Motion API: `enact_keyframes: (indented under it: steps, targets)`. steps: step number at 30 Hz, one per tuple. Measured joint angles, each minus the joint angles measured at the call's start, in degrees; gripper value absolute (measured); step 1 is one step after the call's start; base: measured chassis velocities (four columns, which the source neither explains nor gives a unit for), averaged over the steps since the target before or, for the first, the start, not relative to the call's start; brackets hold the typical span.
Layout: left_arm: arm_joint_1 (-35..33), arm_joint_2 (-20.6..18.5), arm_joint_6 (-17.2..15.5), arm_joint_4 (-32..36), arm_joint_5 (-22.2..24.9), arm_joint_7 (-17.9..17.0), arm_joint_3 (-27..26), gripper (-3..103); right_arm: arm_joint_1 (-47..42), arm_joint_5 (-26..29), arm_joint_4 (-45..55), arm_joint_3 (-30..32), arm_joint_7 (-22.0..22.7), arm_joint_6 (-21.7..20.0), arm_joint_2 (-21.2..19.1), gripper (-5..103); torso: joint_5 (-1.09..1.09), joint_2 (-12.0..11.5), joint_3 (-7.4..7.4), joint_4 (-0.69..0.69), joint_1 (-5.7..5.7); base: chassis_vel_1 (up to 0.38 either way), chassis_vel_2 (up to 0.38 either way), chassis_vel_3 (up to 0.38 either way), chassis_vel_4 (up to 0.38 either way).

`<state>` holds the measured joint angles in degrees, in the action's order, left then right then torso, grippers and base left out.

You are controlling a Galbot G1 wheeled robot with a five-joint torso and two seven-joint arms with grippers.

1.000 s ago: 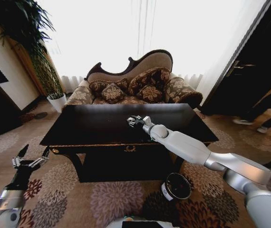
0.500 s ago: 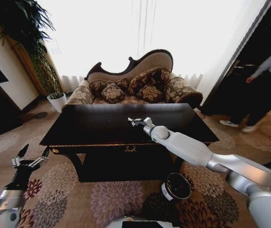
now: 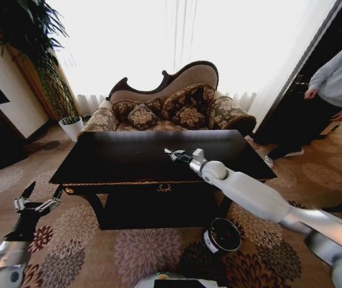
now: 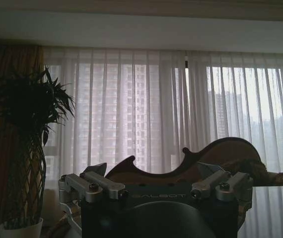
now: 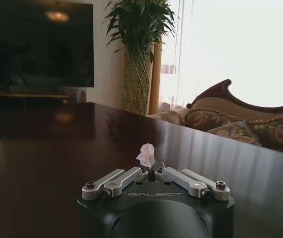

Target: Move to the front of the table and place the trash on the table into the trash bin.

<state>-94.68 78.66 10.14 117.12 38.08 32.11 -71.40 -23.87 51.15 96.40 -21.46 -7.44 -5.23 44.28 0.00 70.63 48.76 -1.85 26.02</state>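
Right end effector [image 5: 152, 169] pinching paper wad [image 5: 146, 154] over table [image 3: 117, 162], sofa [image 3: 177, 105] behind; left end effector [image 3: 37, 203] spread

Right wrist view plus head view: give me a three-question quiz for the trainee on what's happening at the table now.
1. True or false: the right gripper has its fingers shut on a white paper wad.
2. Where is the trash bin? A) on the table B) on the carpet by the table's front right leg C) beside the plant pot
3. Fill in: the left gripper hangs with fingers ____ over the carpet, short of the table.

Key: 1 true; 2 B; 3 open.
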Motion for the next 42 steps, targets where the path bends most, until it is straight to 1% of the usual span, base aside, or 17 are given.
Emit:
enact_keyframes:
  steps: [1, 2, 4, 6, 8, 11, 15, 20, 21, 24, 25, 28, 30, 31, 34, 38, 42]
  targets:
    - [-0.2, 0.2, 0.0, 0.3, 0.0, 0.0, 0.1, 100, -3.2, 0.3, 2.3, 2.8, -0.7, 0.3, -1.0, 1, -0.02, 0.0, -0.01, 0.00, 0.00, 0.000, 0.000, 0.000, 0.000]
    - [-0.2, 0.2, 0.0, 0.3, 0.0, 0.0, 0.1, 100, -3.2, 0.3, 2.3, 2.8, -0.7, 0.3, -1.0, 1, -0.02, 0.0, -0.01, 0.00, 0.00, 0.000, 0.000, 0.000, 0.000]
    - [-0.5, 0.7, 0.0, 1.1, 0.0, 0.0, 0.3, 100, -9.4, 0.5, 6.4, 7.8, -1.7, 1.0, -2.7, 1, 0.01, 0.0, 0.00, -0.03, -0.01, 0.000, 0.000, 0.000, 0.000]
    - [-0.8, 0.9, 0.0, 1.9, 0.1, 0.0, 0.3, 100, -14.4, 0.6, 9.3, 11.7, -1.9, 2.1, -3.3, 1, -0.02, 0.0, -0.01, -0.02, -0.01, 0.000, 0.000, 0.000, 0.000]
    - [-1.1, 1.1, 0.0, 2.3, 0.1, 0.0, 0.2, 100, -17.4, 0.6, 10.6, 14.0, -2.0, 2.5, -3.3, 1, -0.01, 0.0, -0.01, -0.01, -0.02, 0.000, 0.000, 0.000, 0.000]
    - [-1.7, 1.4, 0.0, 3.8, 0.3, 0.0, 0.2, 100, -25.3, 0.5, 13.3, 20.0, -2.2, 3.3, -2.3, 1, -0.01, 0.0, -0.01, -0.02, -0.02, 0.000, 0.000, 0.000, 0.000]
    - [-2.2, 1.7, 0.0, 4.9, 0.5, 0.0, 0.2, 100, -29.8, 0.6, 14.6, 23.8, -2.8, 4.1, -1.4, 1, -0.01, 0.0, -0.01, 0.00, -0.02, 0.000, 0.000, 0.000, 0.000]
    - [-3.2, 2.2, 0.1, 6.6, 1.0, -0.1, -0.2, 100, -40.9, -0.2, 17.6, 32.1, -7.4, 6.6, 2.2, 1, -0.02, 0.0, -0.02, 0.00, -0.02, 0.000, 0.000, 0.000, 0.000]
    - [-3.2, 2.2, 0.1, 6.6, 1.0, -0.1, -0.2, 100, -40.9, -0.2, 17.6, 32.1, -7.4, 6.6, 2.2, 1, -0.02, 0.0, -0.02, 0.00, -0.02, 0.000, 0.000, 0.000, 0.000]
    - [-3.5, 2.4, 0.2, 7.6, 1.5, -0.1, -0.4, 100, -48.7, -2.6, 17.8, 35.9, -10.0, 8.8, 6.2, 1, -0.01, 0.0, -0.01, -0.01, -0.02, 0.000, 0.000, 0.000, 0.000]
    - [-3.5, 2.4, 0.2, 7.6, 1.5, -0.1, -0.4, 100, -48.7, -2.6, 17.8, 35.9, -10.0, 8.8, 6.2, 1, -0.01, 0.0, -0.01, -0.01, -0.02, 0.000, 0.000, 0.000, 0.000]
    - [-3.7, 2.7, 0.2, 8.2, 1.7, 0.0, -0.4, 100, -53.5, -5.3, 15.6, 38.7, -11.5, 11.1, 10.0, 1, -0.02, 0.0, -0.01, -0.02, -0.02, 0.000, 0.000, 0.000, 0.000]
    - [-3.8, 2.8, 0.2, 8.5, 1.7, 0.0, -0.4, 100, -55.5, -7.2, 13.1, 40.8, -12.8, 12.6, 12.4, 1, -0.03, 0.0, -0.01, -0.01, -0.02, 0.000, 0.000, 0.000, 0.000]
    - [-3.8, 2.8, 0.2, 8.5, 1.7, 0.0, -0.4, 100, -55.5, -7.2, 13.1, 40.8, -12.8, 12.6, 12.4, 1, -0.03, 0.0, -0.01, -0.01, -0.02, 0.000, 0.000, 0.000, 0.000]
    - [-4.1, 3.1, 0.3, 8.9, 1.7, 0.0, -0.4, 100, -57.4, -10.1, 8.9, 42.6, -15.1, 14.6, 15.1, 1, -0.02, 0.0, -0.01, -0.01, -0.02, 0.000, 0.000, 0.000, 0.000]
    - [-4.2, 3.1, 0.3, 9.2, 1.8, 0.0, -0.3, 100, -58.0, -11.3, 6.1, 43.0, -15.8, 15.3, 16.4, 1, -0.02, 0.0, -0.01, -0.01, -0.02, 0.000, 0.000, 0.000, 0.000]
    - [-4.2, 3.2, 0.3, 9.5, 1.7, 0.0, 0.0, 100, -58.7, -12.8, 2.0, 42.4, -15.7, 15.5, 19.4, 1, -0.02, 0.0, -0.01, -0.01, -0.02, 0.000, 0.000, 0.000, 0.000]
